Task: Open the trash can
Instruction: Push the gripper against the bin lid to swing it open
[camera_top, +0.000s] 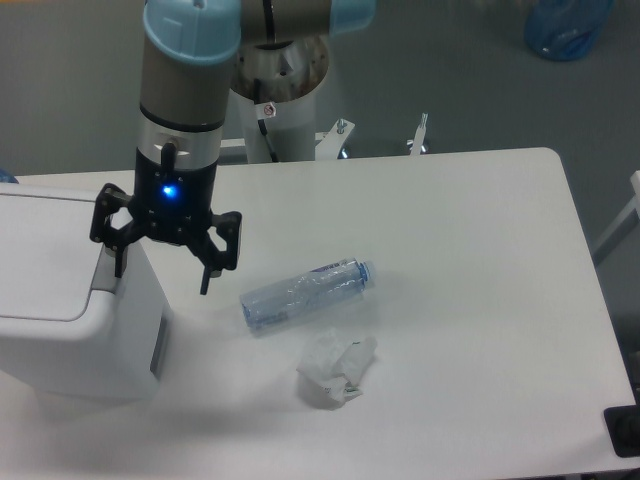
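Observation:
The trash can (60, 330) is a large white boxy bin at the table's left edge, with its flat lid (40, 255) lying closed. A grey strip (157, 346) shows on its right side. My gripper (162, 272) points down over the bin's right edge, near the lid's right end. Its fingers are spread apart and hold nothing. One finger (118, 262) is above the bin's top and the other finger (207, 280) hangs over the table just right of the bin. I cannot tell whether a finger touches the bin.
A clear plastic bottle (305, 292) with a blue label lies on its side on the white table (480, 230), right of the gripper. A crumpled white paper wad (335, 370) lies just in front of it. The arm's base (280, 90) stands behind the table.

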